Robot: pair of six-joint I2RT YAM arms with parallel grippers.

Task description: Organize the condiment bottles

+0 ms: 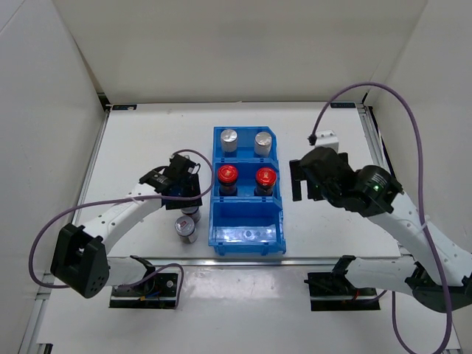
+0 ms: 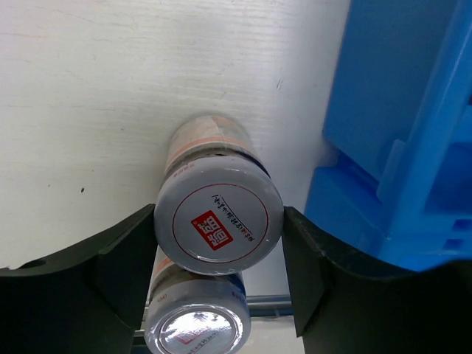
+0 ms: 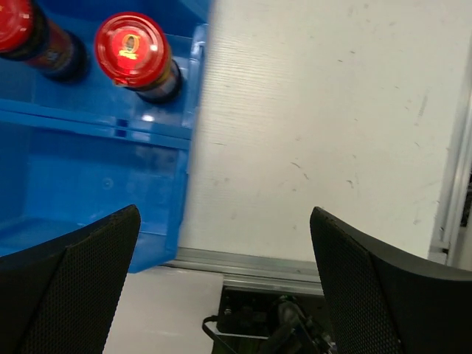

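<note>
Two short grey bottles with silver caps [image 1: 229, 139] [image 1: 262, 140] stand in the back compartment of the blue bin [image 1: 247, 237]. Two dark red-capped bottles [image 1: 227, 175] [image 1: 265, 177] stand in the middle compartment; they also show in the right wrist view [image 3: 133, 44]. Two white-blue silver-capped bottles are left of the bin. My left gripper [image 1: 188, 198] is closing on one of them [image 2: 219, 219], a finger on each side of its cap. The other [image 2: 195, 324] [image 1: 186, 227] stands just nearer to me. My right gripper [image 1: 295, 181] [image 3: 225, 243] is open and empty, right of the bin.
The bin's front compartment [image 3: 81, 184] holds nothing. The bin's left wall [image 2: 398, 147] is close to the right of the bottle between my left gripper's fingers. A metal rail [image 3: 310, 262] runs along the table's near edge. A small white part [image 1: 325, 139] sits on my right gripper.
</note>
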